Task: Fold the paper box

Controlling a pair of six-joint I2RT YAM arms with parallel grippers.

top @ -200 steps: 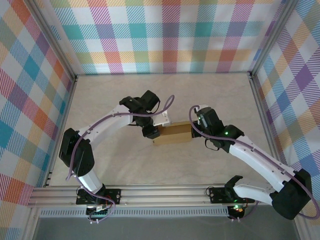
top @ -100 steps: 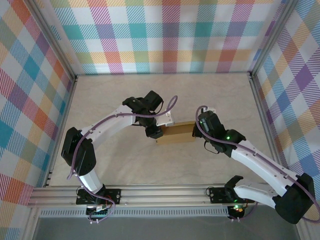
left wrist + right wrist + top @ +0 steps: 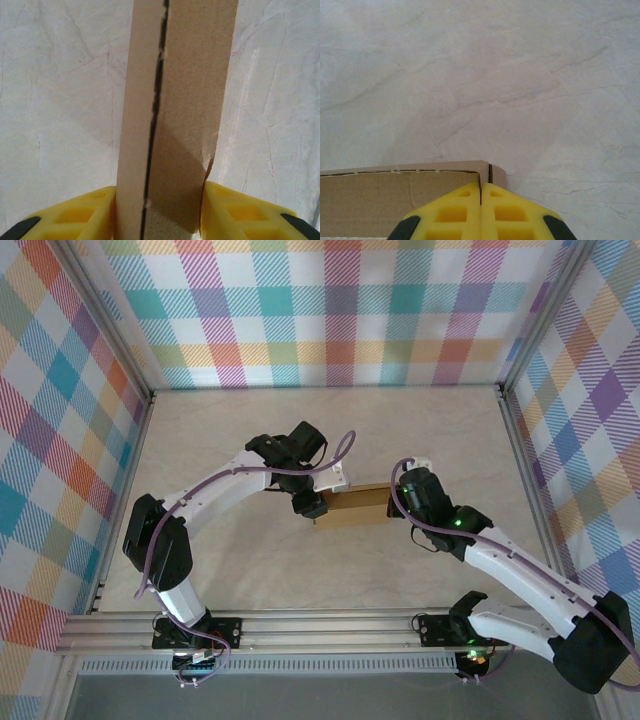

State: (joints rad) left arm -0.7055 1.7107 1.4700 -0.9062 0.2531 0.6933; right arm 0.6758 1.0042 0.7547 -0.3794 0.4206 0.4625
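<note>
Left gripper (image 3: 159, 202) clasps one end of the box (image 3: 352, 508) at mid-table while the clenched right gripper (image 3: 481, 195), we note, has stayed at the other, likely firming the fold.

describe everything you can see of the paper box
The paper box is plain brown corrugated cardboard, folded into a small shallow rectangular box, with a dark seam along its length where panels meet. It is held above the middle of the pale table. The left end effector straddles one short end, a finger against each side; the shut right end effector sits at the opposite end's corner.
</note>
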